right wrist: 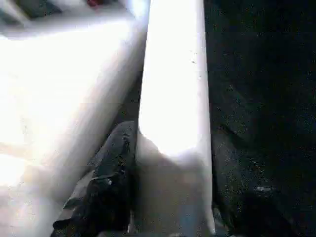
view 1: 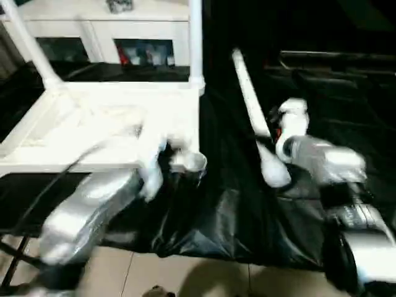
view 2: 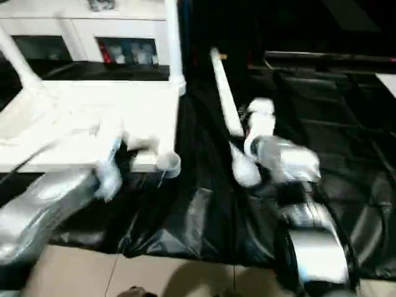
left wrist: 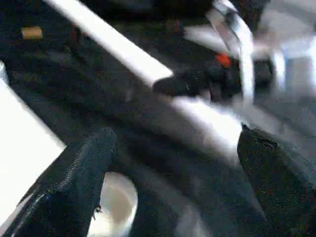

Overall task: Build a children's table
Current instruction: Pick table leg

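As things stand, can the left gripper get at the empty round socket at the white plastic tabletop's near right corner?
Probably yes: the left gripper hangs open right beside the round socket, with nothing between them; the loose leg is in the right gripper.

- You have the white tabletop (view 1: 105, 124) lying upside down on the black sheet, its ribbed underside facing up.
- Two white legs already stand in its far corners: one (view 1: 195, 37) upright at the far right corner, one (view 1: 28, 43) leaning at the far left.
- The near right corner socket (view 1: 193, 162) is open and empty, a round rim at the tabletop's edge.
- A loose tapered leg (view 1: 250, 105) is in your right gripper to the right of the tabletop, its thick end nearest you, running away from you.
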You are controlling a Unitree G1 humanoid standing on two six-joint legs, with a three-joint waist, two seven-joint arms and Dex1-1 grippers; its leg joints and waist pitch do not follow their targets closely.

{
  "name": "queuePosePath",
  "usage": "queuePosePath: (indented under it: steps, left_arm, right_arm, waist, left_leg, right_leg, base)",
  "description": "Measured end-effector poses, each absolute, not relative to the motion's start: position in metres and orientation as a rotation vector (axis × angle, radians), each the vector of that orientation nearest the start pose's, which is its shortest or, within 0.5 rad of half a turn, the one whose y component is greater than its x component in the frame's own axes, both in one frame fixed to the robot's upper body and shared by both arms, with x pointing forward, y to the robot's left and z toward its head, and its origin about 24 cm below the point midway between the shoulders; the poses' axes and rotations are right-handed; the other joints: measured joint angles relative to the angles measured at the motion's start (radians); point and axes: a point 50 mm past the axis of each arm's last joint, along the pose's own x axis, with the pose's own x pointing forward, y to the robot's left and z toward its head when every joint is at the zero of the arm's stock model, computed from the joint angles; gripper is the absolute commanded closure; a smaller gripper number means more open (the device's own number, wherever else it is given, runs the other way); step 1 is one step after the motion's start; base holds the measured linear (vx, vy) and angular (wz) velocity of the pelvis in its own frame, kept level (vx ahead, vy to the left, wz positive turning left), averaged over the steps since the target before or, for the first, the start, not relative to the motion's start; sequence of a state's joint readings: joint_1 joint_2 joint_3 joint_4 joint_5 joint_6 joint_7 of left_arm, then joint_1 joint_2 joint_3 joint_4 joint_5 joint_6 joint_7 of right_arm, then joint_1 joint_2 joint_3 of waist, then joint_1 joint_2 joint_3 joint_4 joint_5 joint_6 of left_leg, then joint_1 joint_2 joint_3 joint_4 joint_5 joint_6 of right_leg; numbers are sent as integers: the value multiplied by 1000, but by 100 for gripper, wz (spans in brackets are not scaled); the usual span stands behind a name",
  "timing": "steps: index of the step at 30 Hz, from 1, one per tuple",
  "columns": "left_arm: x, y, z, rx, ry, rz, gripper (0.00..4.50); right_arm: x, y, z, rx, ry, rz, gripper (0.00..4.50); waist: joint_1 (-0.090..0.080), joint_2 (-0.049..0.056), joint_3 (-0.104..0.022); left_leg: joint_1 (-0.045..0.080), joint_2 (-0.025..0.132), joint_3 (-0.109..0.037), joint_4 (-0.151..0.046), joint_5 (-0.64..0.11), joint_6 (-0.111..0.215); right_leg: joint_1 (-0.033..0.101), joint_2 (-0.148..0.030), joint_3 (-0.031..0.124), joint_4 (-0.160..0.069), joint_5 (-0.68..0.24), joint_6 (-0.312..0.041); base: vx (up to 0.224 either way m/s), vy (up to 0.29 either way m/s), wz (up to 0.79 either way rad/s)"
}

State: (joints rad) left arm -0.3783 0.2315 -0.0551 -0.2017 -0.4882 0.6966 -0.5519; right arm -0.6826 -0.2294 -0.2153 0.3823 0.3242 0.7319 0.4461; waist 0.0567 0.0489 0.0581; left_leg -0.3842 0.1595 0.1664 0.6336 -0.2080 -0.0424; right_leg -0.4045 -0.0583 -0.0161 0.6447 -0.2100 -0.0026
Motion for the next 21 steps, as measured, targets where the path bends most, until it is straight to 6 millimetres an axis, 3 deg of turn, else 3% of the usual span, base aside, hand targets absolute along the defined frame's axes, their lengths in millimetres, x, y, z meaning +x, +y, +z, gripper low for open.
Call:
queuePosePath:
  steps: [4, 6, 12, 15, 21]
  left_arm:
    - [292, 88, 145, -348, 103, -955, 0]
    - [297, 79, 151, -433, 109, -978, 0]
    - [308, 66, 170, -606, 102, -1028, 0]
    - [309, 63, 178, -642, 90, -1057, 0]
    - [311, 63, 175, -646, 123, -1034, 0]
  right_arm:
    - [339, -166, 126, 354, 225, 620, 268]
    - [322, -167, 128, 393, 187, 713, 269]
    - [295, -153, 142, 430, 101, 934, 269]
    - [289, -148, 148, 436, 79, 996, 269]
    - [285, -144, 151, 447, 81, 1041, 269]
  waist:
    - [2, 1, 0]
    - [8, 6, 0]
    - [4, 12, -1]
    - [0, 12, -1]
    - [3, 12, -1]
  left_leg:
    - [0, 1, 1, 0, 0, 1]
    - [0, 2, 1, 0, 1, 3]
    - [0, 3, 2, 0, 3, 4]
    - [0, 2, 2, 0, 3, 4]
    - [-2, 2, 2, -1, 3, 4]
  right_leg:
    - [0, 0, 0, -1, 0, 0]
    - [0, 0, -1, -1, 0, 0]
    - [0, 0, -1, 0, 1, 0]
    - [1, 0, -1, -1, 1, 1]
    - [1, 0, -1, -4, 1, 1]
  base:
    - [0, 0, 0]
    - [0, 0, 0]
    - [0, 0, 0]
    - [0, 0, 0]
    - [0, 0, 0]
